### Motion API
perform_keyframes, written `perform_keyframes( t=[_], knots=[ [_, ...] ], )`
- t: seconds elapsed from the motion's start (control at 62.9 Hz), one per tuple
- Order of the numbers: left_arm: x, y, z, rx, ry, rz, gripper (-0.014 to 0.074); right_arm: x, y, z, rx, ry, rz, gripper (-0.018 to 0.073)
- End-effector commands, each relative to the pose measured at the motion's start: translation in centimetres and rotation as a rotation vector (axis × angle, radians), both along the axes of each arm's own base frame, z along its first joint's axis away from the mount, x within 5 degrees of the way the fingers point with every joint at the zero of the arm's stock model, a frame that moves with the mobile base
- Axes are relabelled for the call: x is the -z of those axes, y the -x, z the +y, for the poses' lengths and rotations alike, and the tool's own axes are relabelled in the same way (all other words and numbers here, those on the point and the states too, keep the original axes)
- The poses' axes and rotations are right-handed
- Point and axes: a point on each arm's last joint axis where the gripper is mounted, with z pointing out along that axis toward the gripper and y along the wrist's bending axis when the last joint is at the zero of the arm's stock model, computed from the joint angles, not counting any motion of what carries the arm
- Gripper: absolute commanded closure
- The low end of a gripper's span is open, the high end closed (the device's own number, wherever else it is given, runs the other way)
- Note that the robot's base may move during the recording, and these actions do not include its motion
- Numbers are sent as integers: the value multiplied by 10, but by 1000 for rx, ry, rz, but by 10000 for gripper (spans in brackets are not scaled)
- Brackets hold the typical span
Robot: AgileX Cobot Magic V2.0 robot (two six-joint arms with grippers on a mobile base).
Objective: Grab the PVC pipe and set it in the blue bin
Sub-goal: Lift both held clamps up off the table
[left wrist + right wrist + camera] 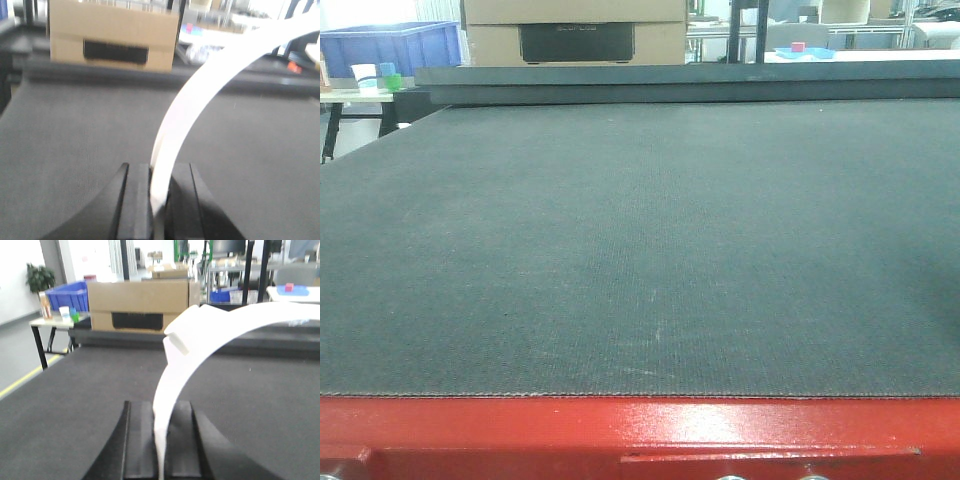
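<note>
My left gripper (157,172) has matt black plastic fingers (136,200); the white strip (175,125) between them looks like smooth plastic. Ahead lie a rough woven grey mat (75,130) and a plain cardboard box (112,35).

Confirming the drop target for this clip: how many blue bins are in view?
2. One large blue bin stands in the far-left background. A second blue bin sits farther back, centre-right, seen only from the right wrist. Others may be hidden.

The desk (640,250) fills the foreground. Behind its far edge stands a cardboard box (575,30), centre-left. Further left and behind is a side table (348,95) carrying cups (366,76), with the bin (395,45) behind them. Far right, behind the desk, a tray (806,52) lies on another table (885,55).
</note>
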Motion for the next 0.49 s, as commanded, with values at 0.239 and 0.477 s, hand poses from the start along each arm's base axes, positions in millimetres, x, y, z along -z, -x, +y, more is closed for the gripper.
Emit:
perform_keyframes(
  t=[0.239,0.477],
  knots=[
    [-8,4,2,-5,31,-72,707,-1,10,-3,5,6,-33,727],
    [-8,4,2,-5,32,-76,707,-1,10,-3,5,6,-33,727]
  ],
)
